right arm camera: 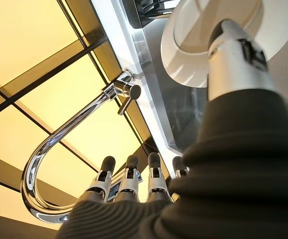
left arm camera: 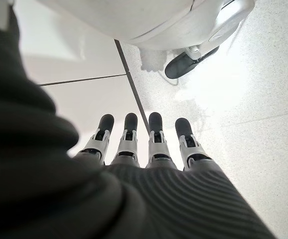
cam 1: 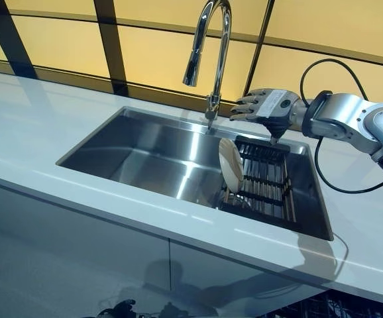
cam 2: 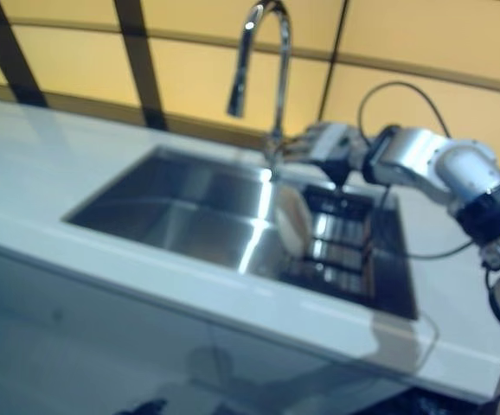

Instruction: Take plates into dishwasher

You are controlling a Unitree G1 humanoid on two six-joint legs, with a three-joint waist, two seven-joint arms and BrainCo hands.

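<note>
- Fingers of my right hand (cam 1: 266, 106) are stretched out nearly straight and relaxed, holding nothing; the hand hovers above the back rim of the sink (cam 1: 138, 142), palm down, just beside the base of the faucet (cam 1: 209, 50).
- Seen from my right wrist camera, the fingers (right arm camera: 129, 174) point toward the curved chrome faucet (right arm camera: 72, 144) and the thumb (right arm camera: 233, 55) sticks out apart from them, in front of the plate (right arm camera: 194, 55) without closing on it.
- Below the hand, at about 7 o'clock from it in the head view, one pale plate (cam 1: 230, 165) stands on edge at the left end of a dark dish rack (cam 1: 264, 179) set in the right part of the sink.
- Hand and plate are apart.
- Farther out, the steel basin lies to the left of the rack, sunk into a white countertop (cam 1: 32, 126), with amber wall panels (cam 1: 158, 53) crossed by dark bars behind it.
- My left hand (left arm camera: 144, 149) hangs low with its fingers (left arm camera: 130, 134) straight, grasping nothing, over a light floor (left arm camera: 253, 94).
</note>
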